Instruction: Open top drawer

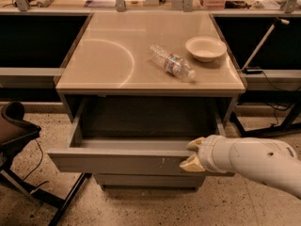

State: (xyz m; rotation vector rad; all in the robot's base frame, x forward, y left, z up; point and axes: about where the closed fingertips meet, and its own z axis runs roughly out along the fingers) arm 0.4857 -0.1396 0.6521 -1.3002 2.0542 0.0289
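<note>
The top drawer (117,161) is pulled out from under the table, and its grey box interior (141,121) shows nothing inside. Whitish scratch marks sit on its front, right of centre. My gripper (192,154) is at the right end of the drawer front's top edge. One cream fingertip (195,144) is inside the drawer and the other (187,165) is on the outer face, clamping the front. My white arm (254,161) reaches in from the right.
A plastic water bottle (171,62) lies on the tan tabletop (103,55) beside a white bowl (205,48). A lower drawer front (146,181) shows beneath. A chair (14,131) stands at the left, and cables and a stand leg (261,46) at the right.
</note>
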